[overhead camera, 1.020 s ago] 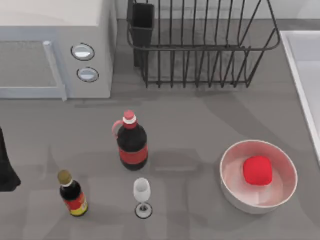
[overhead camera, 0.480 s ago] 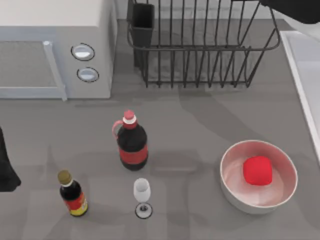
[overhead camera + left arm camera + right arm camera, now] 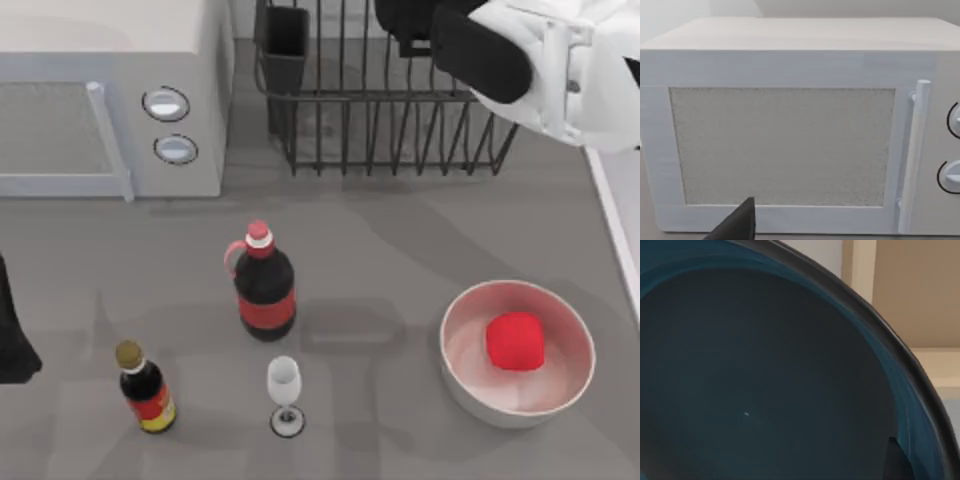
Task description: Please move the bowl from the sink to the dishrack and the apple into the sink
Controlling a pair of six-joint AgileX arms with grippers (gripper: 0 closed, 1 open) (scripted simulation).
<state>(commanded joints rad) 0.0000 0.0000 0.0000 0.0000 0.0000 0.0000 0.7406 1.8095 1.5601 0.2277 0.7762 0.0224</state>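
A: Where's the bowl?
B: Its smooth, round teal inside sits close before the right wrist camera; the right gripper, over the black wire dishrack, I can't tell its grip.
A: The apple?
B: Glossy, blocky, in the pink bowl
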